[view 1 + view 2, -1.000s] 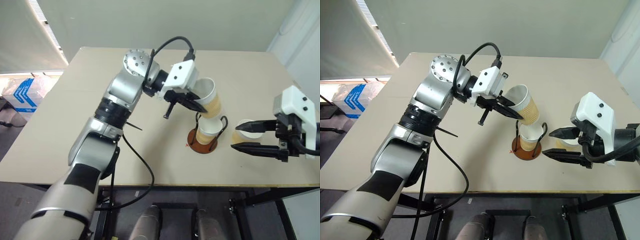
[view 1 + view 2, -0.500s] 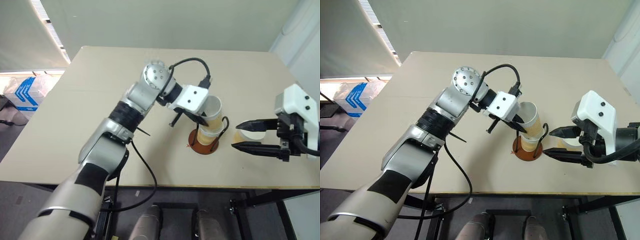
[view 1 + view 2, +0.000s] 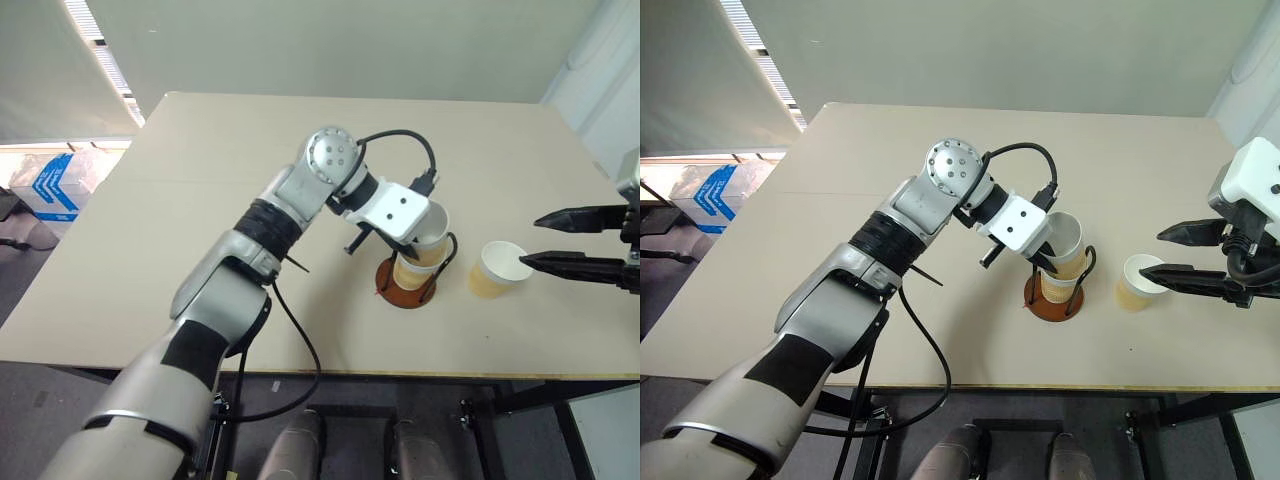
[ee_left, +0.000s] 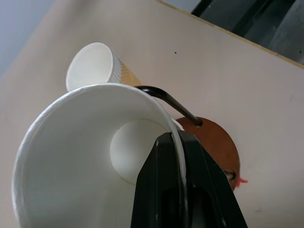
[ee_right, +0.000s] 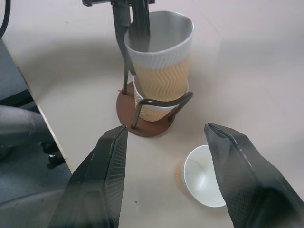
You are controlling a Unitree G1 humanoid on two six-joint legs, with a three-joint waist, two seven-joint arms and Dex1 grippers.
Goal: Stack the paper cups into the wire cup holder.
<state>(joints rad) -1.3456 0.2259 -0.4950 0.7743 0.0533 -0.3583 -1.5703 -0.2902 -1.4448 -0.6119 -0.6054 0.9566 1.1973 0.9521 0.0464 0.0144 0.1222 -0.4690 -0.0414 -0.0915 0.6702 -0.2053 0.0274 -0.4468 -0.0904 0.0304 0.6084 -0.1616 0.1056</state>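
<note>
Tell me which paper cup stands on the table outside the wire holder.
The lone cup right of the wire cup holder, near the open right gripper. The other two are nested in the holder, the upper one gripped at its rim by the left gripper.

left hand [image 3: 1048, 262]: gripping cup [image 3: 1068, 243] in holder [image 3: 1053, 301] | right hand [image 3: 1177, 252]: open

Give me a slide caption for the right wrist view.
Left gripper seats second paper cup in wire cup holder; open right gripper above third cup.
</note>
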